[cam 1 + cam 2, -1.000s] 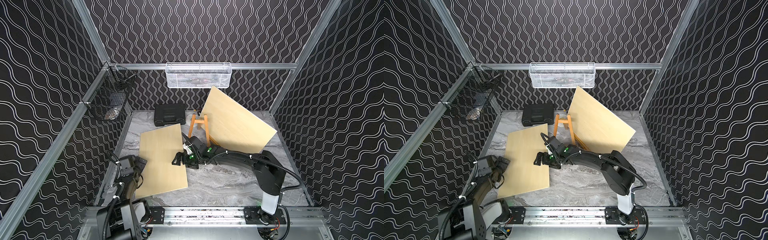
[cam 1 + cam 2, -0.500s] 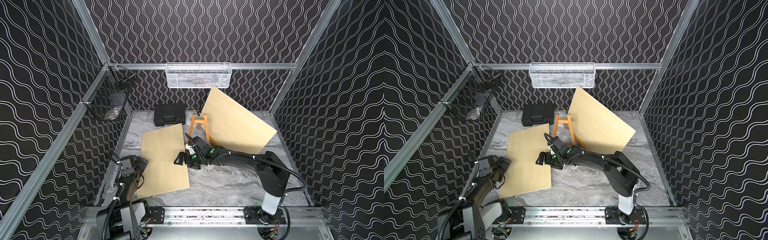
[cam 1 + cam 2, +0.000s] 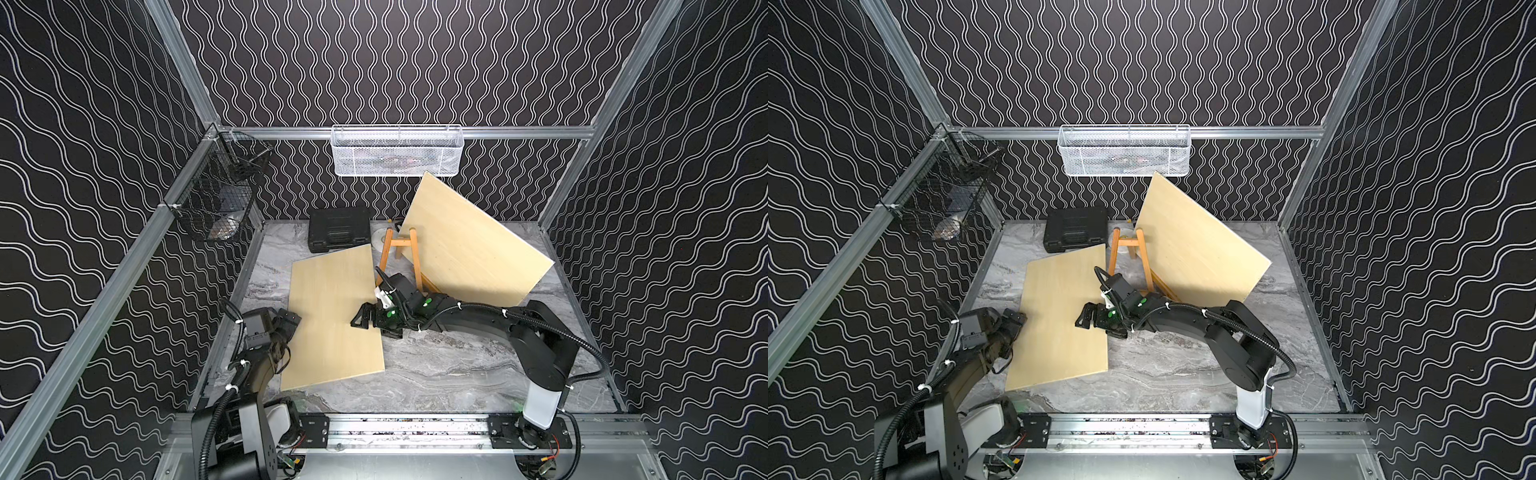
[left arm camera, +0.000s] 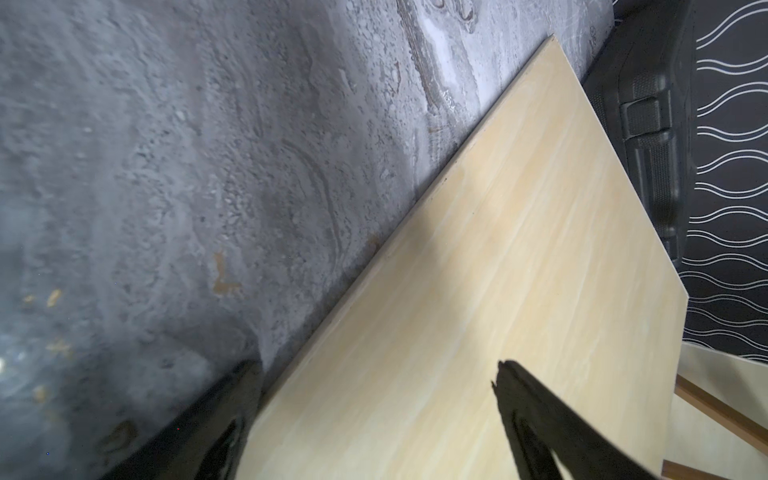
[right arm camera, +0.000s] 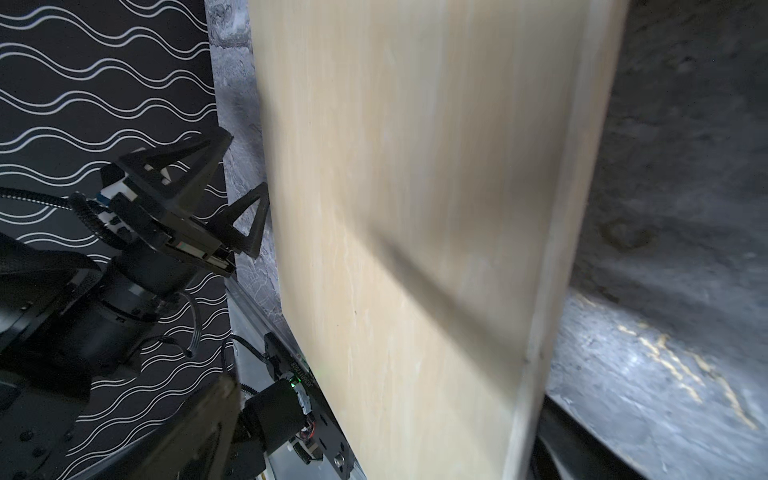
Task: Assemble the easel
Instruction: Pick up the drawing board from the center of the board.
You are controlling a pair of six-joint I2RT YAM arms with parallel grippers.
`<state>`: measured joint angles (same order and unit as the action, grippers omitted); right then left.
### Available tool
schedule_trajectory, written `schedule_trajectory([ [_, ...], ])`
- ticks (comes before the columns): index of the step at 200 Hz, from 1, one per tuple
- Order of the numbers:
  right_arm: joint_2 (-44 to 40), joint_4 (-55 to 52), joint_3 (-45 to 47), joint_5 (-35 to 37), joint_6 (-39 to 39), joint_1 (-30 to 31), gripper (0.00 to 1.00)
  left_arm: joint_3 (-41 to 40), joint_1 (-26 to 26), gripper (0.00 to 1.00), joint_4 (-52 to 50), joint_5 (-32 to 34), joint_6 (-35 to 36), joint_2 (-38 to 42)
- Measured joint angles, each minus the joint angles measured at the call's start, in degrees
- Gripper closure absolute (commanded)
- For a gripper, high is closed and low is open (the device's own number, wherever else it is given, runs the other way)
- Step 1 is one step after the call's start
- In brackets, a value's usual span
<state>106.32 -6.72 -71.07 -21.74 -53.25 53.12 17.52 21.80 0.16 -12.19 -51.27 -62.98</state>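
Seemingly little is done yet: the orange easel frame [image 3: 401,242] stands at the back of the tabletop [image 3: 436,365] with a tilted board [image 3: 469,249] beside it, while the flat board [image 3: 332,316] lies in front, the left tool [image 3: 291,320] and right tool [image 3: 372,326] gaping wide at its opposite edges, gripping nothing.

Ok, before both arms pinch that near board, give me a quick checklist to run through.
1. Left gripper open: ok.
2. Right gripper open: ok.
3. Near board edge between left jaws: ok.
4. Its opposite edge between right jaws: ok.
5. Easel frame clear: not ok, far board tilts close behind it.
6. Near board flat on table: cannot tell.
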Motion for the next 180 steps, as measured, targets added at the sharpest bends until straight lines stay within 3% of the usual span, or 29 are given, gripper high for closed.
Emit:
schedule_trajectory([
  [44,-1.31,-1.09,-3.67,-0.28,0.66,0.15,0.01,0.37,-0.02,0.04,-2.78,-0.15,-0.17,1.25],
  [87,-1.42,-1.6,-7.23,-0.79,2.4,0.46,0.14,0.09,-0.02,0.05,-2.47,-1.03,-0.17,1.25],
  [180,0.46,-4.33,-12.81,1.53,4.98,1.49,0.57,-0.04,-0.09,0.05,-6.01,-4.33,-1.31,3.74],
])
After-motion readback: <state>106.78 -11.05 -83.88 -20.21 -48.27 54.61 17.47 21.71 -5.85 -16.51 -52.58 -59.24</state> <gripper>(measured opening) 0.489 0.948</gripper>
